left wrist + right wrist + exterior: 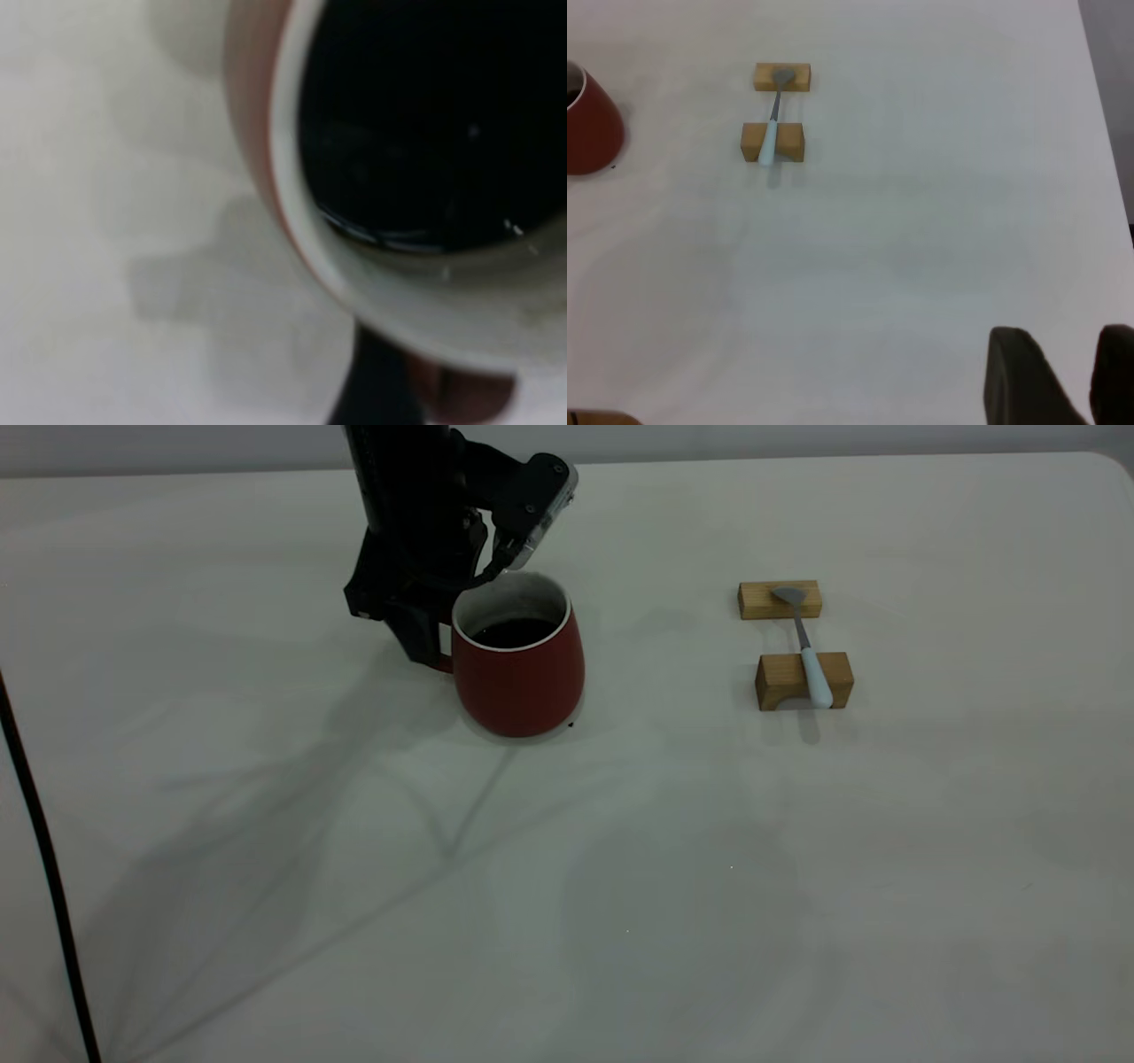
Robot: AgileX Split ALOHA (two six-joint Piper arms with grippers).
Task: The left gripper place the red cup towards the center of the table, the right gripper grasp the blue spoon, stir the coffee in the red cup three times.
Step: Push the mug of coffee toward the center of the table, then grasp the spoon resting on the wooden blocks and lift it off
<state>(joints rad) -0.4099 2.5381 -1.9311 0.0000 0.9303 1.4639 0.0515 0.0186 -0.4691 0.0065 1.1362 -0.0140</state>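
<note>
Left end effector [434, 642] is open at the red cup's handle, upper centre of frame; the right end effector's [1063, 376] fingers stand apart above the surface [620, 886].

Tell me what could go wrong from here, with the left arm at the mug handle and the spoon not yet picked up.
1. The red cup holds coffee and the left gripper sits at its handle side; a jerky move could slosh or tip it.
2. The blue spoon bridges two wooden blocks; an off-centre pinch by the right gripper, now far back, could knock it off or shift a block.
</note>
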